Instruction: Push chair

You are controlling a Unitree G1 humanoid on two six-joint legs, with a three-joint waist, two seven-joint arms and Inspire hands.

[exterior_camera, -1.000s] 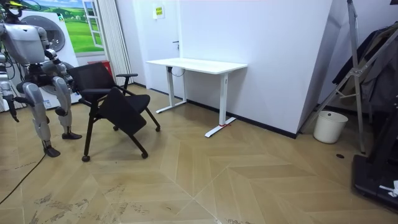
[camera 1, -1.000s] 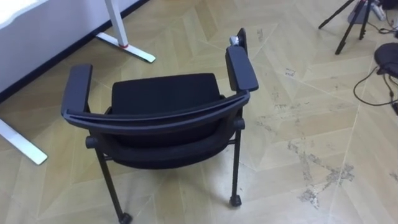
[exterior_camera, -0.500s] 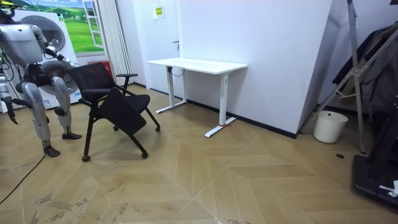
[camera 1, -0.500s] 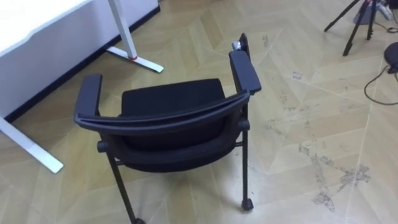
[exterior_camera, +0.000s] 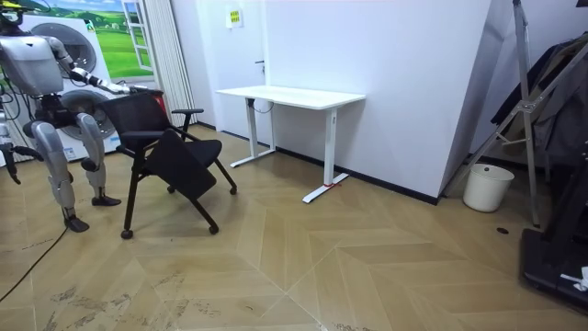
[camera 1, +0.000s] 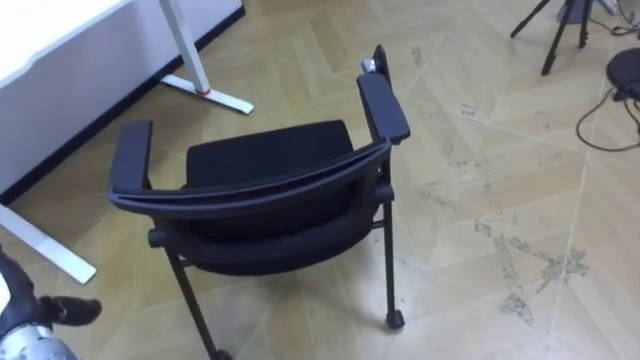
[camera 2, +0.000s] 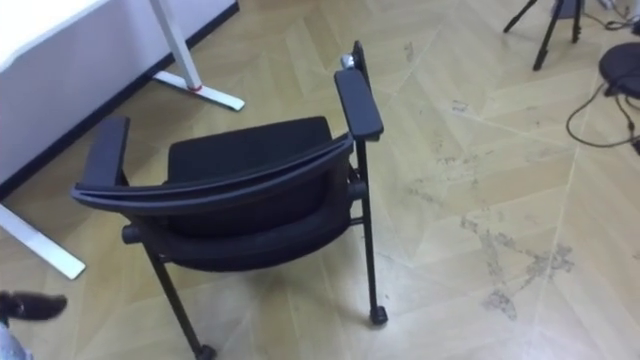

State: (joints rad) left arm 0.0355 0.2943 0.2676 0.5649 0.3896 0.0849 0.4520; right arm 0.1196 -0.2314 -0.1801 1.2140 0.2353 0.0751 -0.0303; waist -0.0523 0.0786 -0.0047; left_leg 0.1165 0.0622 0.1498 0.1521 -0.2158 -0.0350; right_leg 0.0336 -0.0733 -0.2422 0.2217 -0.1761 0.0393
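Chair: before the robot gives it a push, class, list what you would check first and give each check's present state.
1. Left hand on the chair: not ok. It is raised and reaching forward at the left, apart from the chair.
2. Robot behind the chair's back: ok. The room view shows it standing close behind.
3. Chair upright on its legs: ok.
4. Path ahead of the seat: ok as far as seen. There is bare floor, with the desk off to the left.
5. Wheel free to roll: cannot tell.
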